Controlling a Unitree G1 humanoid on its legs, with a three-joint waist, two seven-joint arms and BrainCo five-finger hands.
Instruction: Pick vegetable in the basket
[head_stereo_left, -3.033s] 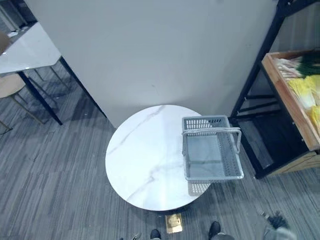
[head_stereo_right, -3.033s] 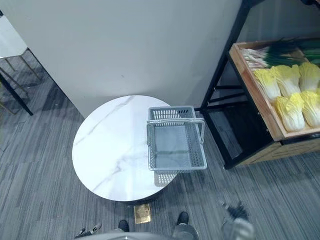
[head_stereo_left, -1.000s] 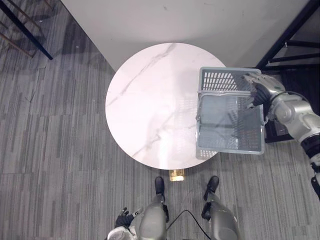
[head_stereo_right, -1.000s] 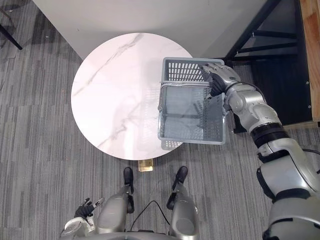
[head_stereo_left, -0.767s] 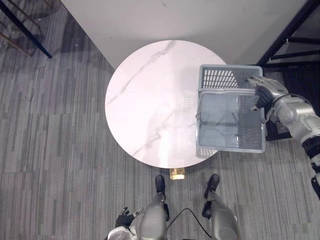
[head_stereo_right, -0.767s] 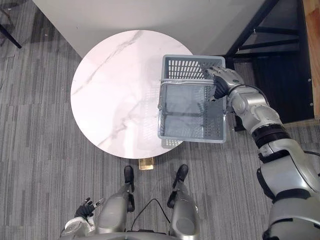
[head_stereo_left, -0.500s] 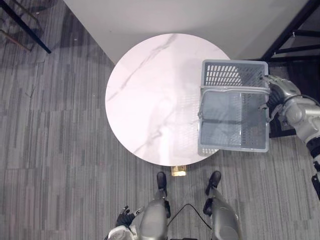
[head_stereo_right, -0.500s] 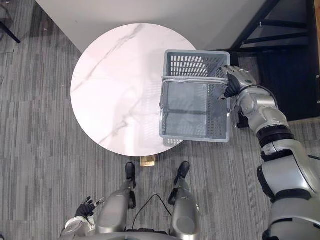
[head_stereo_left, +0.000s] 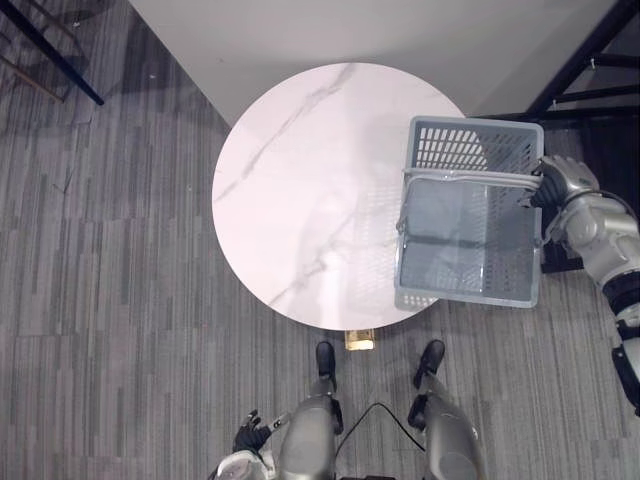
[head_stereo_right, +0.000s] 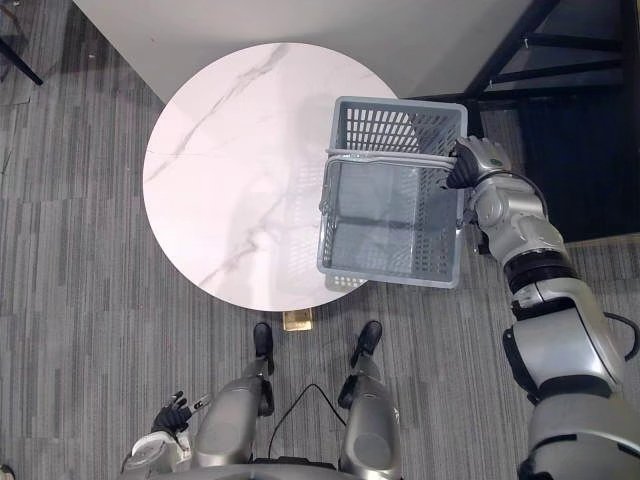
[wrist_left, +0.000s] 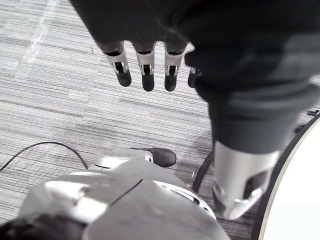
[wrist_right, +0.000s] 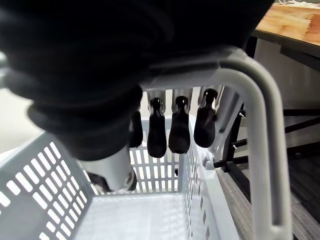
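Basket (head_stereo_left: 470, 146): grey slotted plastic, empty, no vegetable in it yet. It sits at the right edge of the surface (head_stereo_left: 300, 180), and its right side and near-right corner hang out past the rim. Can't tell whether it rests on the surface or is just lifted off.

Handle (head_stereo_left: 465, 178) is up and spans the basket from left to right over the far half.

Right hand (head_stereo_left: 556, 182) is at the right end of the handle. In the right wrist view the bar runs under the palm and the fingers (wrist_right: 179, 131) hook down over it, so it reads as a hook grip still closing on the handle.

Left hand (wrist_left: 146, 70) hangs low by the robot's side over the carpet, fingers straight and holding nothing.

Handling, as a judgement:
- Light and stiff while empty, with smooth plastic.
- The handle likely pivots, so the basket may swing.
- A grip at the handle's end will probably let it tilt down to the left. Mid-handle would carry level, which matters more once loaded.

A black rack frame (head_stereo_right: 505, 55) stands just right of the basket. A wooden shelf edge (wrist_right: 292, 22) is beyond it.
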